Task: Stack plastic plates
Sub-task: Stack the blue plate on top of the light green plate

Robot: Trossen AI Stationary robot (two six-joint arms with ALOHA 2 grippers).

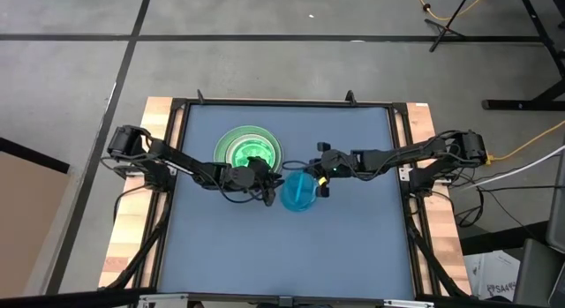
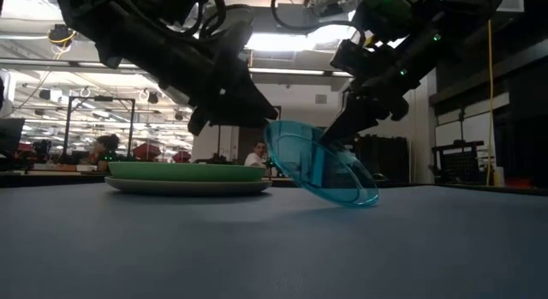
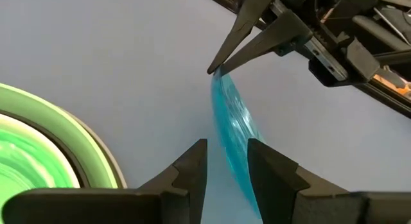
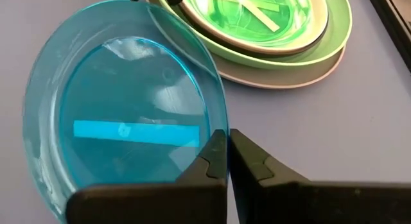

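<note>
A small translucent blue plate [image 1: 298,191] is tilted up just right of the stack [image 1: 249,150]. The stack is a large grey plate [image 4: 292,79] on the mat, then light green [image 4: 337,28], black [image 4: 314,33] and translucent green [image 4: 257,15]. My right gripper [image 4: 227,147] is shut on the blue plate's right rim. My left gripper [image 3: 227,161] is open, with a finger on either side of the plate's raised left rim [image 2: 272,132]; I cannot tell whether they touch it. Other plates are out of view. My right gripper pinches the blue plate's rim [image 4: 217,121] between its two fingers, on the side away from the stack, coming slanting down from the table's right. The plate [image 2: 321,166] is steeply tilted, its stack-side edge high and its lower edge [image 2: 364,201] at table level.
The blue-grey mat [image 1: 291,255] lies bare toward the near edge and on the right. A raised dark frame [image 1: 399,167] borders the mat. In the low view, people sit far off in the room behind the table.
</note>
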